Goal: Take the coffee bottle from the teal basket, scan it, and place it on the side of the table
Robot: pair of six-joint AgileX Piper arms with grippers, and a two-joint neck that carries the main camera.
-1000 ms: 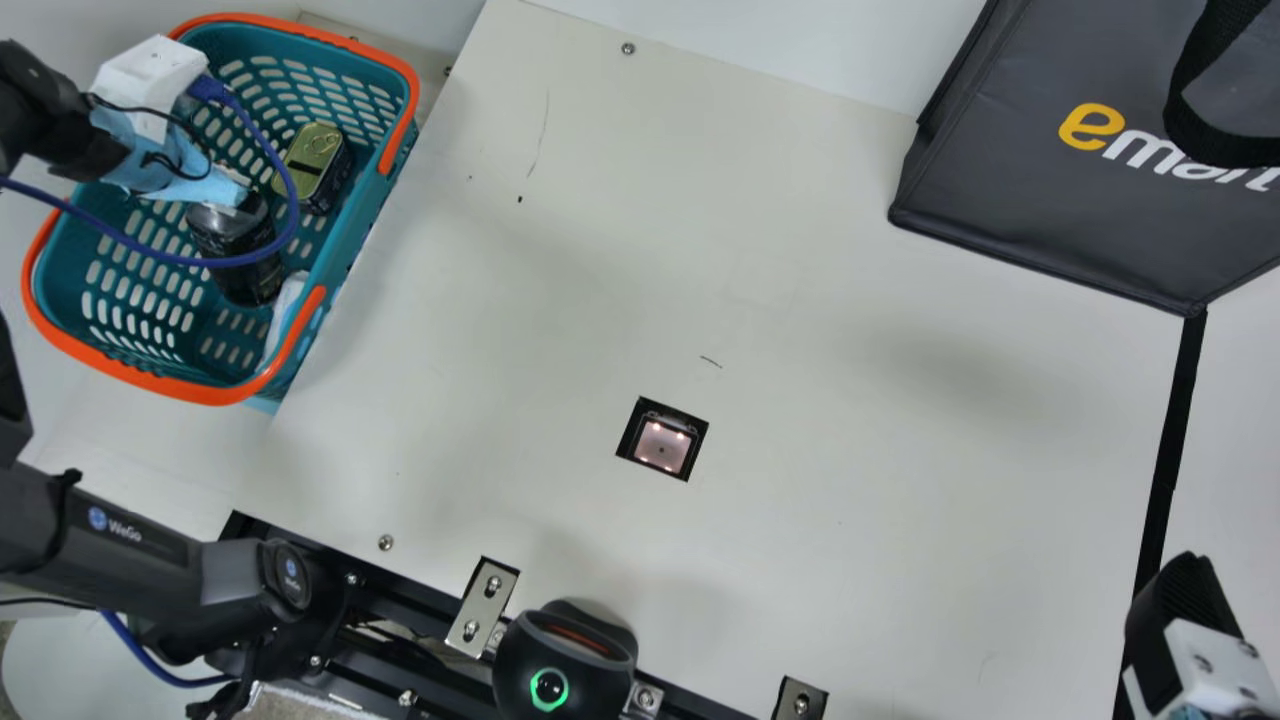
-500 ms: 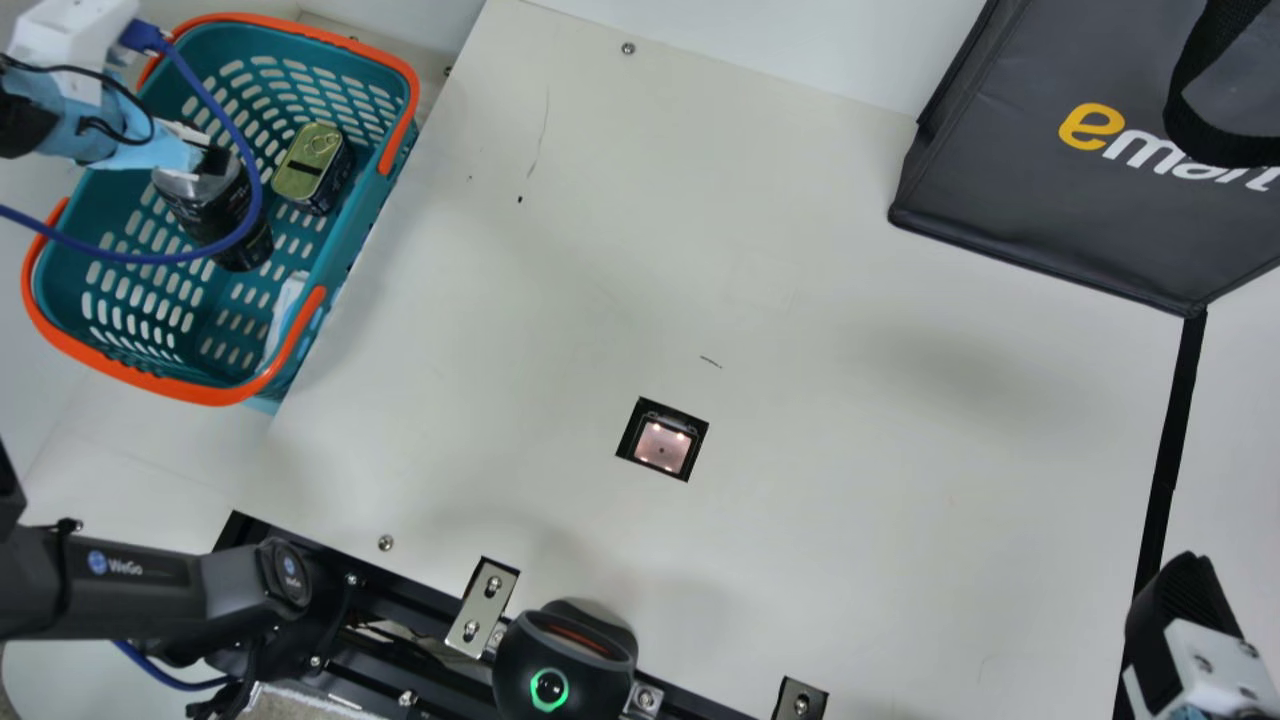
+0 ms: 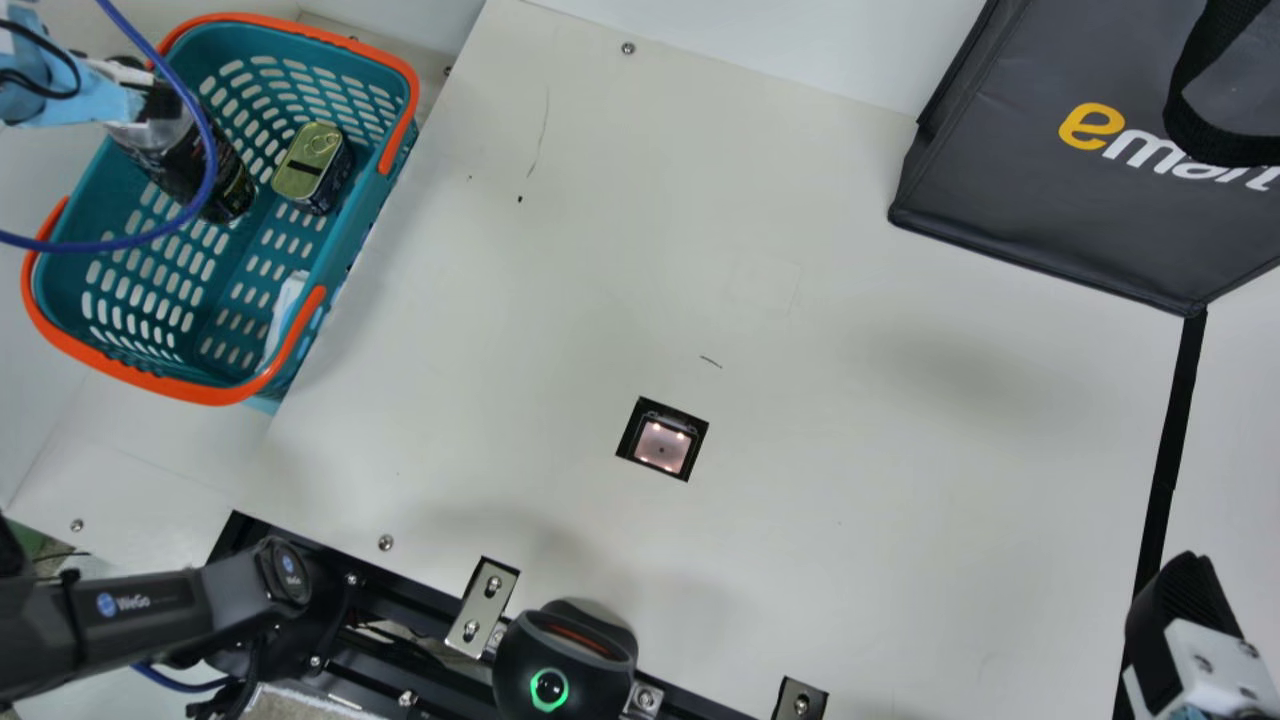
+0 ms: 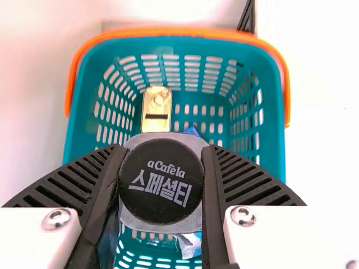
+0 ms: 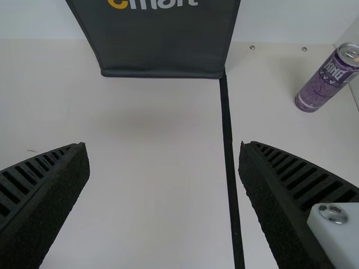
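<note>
In the main view my left gripper (image 3: 150,100) is at the upper left, shut on the neck end of the dark coffee bottle (image 3: 200,170), which hangs tilted over the teal basket (image 3: 345,250). From the left wrist view, the bottle's black cap (image 4: 161,182) sits between the two fingers of my left gripper (image 4: 161,179), both pressed against it. At the main view's lower right corner stands my right gripper (image 3: 1185,600); in the right wrist view the same gripper (image 5: 164,162) has its fingers wide apart with nothing between them. The square scanner window (image 3: 662,443) is lit in the table.
A gold-lidded can (image 3: 312,165) and a white packet (image 3: 285,310) lie in the basket. A dark bag (image 3: 1040,170) stands at the upper right. The right wrist view shows a purple can (image 5: 328,78) beyond the black strip (image 5: 227,134). A black device (image 3: 565,660) sits at the near edge.
My left gripper has moved up and to the left in the main view, lifting the bottle with it and tilting it more. The right gripper has kept still.
</note>
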